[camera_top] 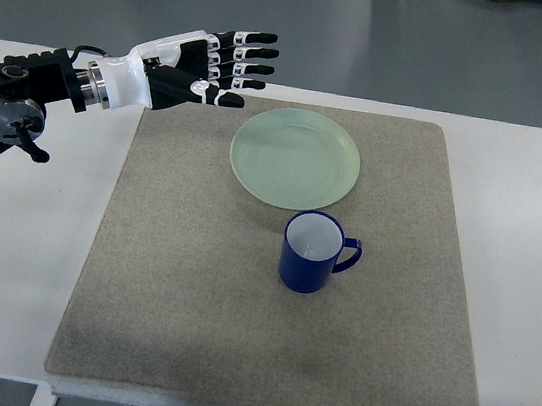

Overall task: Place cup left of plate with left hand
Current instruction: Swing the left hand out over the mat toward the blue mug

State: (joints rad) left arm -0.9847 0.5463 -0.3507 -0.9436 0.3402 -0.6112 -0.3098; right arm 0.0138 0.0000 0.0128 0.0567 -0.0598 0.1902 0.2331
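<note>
A blue cup [310, 253] with a white inside stands upright on the grey mat [188, 292], its handle pointing right. It sits just in front of the pale green plate [296, 157], close to the plate's near rim. My left hand [232, 64] reaches in from the left edge and hovers above the mat's far left corner, beside the plate's upper left rim. Its fingers are stretched out and spread, holding nothing. The hand is well apart from the cup.
The mat covers most of a white table [537, 251]. Bare mat lies left of the plate and along the front. Grey floor shows beyond the table's far edge.
</note>
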